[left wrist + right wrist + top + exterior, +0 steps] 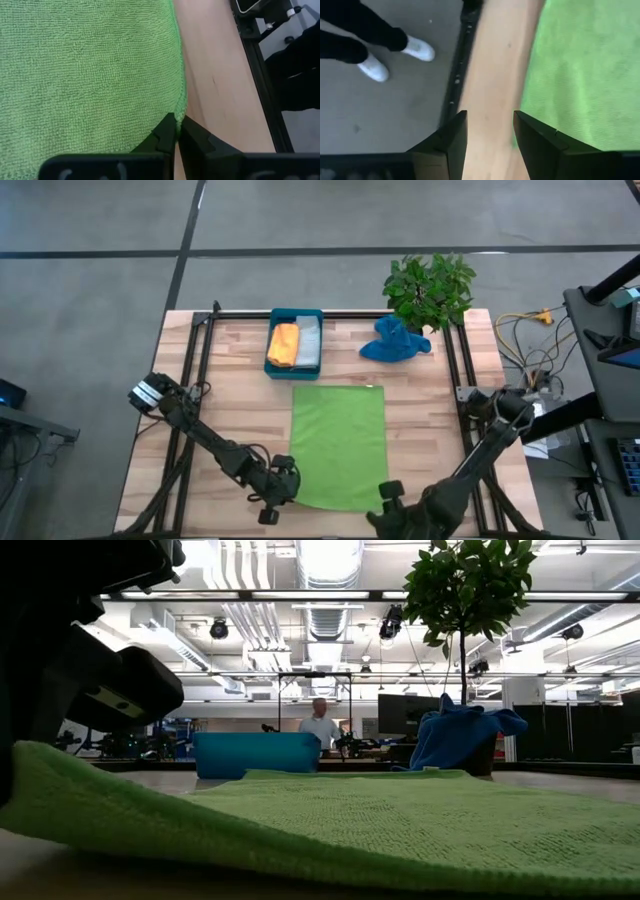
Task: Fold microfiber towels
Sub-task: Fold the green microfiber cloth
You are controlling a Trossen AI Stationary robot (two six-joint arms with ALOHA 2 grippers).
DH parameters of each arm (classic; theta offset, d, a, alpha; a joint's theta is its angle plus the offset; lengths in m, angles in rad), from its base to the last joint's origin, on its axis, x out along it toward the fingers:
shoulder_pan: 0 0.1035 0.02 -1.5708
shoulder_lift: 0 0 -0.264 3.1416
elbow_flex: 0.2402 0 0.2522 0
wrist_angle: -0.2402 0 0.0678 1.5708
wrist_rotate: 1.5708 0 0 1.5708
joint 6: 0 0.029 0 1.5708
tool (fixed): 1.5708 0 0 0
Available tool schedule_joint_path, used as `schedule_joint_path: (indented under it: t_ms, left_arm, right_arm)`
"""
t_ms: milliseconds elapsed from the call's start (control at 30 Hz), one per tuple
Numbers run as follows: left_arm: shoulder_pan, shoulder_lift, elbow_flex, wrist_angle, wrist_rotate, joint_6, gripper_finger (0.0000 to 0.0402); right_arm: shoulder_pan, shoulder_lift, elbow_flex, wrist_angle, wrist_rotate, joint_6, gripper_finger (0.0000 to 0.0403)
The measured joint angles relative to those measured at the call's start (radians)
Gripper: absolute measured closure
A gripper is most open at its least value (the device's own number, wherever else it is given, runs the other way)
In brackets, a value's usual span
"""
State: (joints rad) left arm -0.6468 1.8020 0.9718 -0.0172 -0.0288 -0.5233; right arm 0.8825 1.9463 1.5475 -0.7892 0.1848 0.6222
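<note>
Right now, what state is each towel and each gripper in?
Green towel: spread flat on the table, unfolded.
Orange towel: folded, in the tray.
Grey towel: folded, in the tray beside the orange one.
Blue towel: crumpled in a heap by the plant.
Left gripper: shut on the green towel's edge.
Right gripper: open, beside the green towel.

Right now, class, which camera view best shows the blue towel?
The high view: the blue towel lies crumpled beside the plant, its whole outline visible. The low view shows it side-on as a distant heap. Neither wrist view shows it.
</note>
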Motion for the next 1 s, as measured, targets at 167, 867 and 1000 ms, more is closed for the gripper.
schedule_joint_path:
  t_ms: [167,867,1000]
  left_arm:
    - [0.001,0.000,0.000,0.000,-0.001,-0.042,0.0401]
    - [0.001,0.000,-0.002,0.001,-0.002,-0.047,0.0402]
    - [0.001,0.000,-0.006,0.001,-0.002,-0.047,0.0402]
  right_arm:
    - [0.010,-0.010,-0.036,0.002,0.086,-0.003,0.0226]
    - [0.001,0.001,-0.291,0.223,-0.013,-0.036,0.0184]
    - [-0.006,0.002,-0.321,0.235,-0.029,-0.029,0.0212]
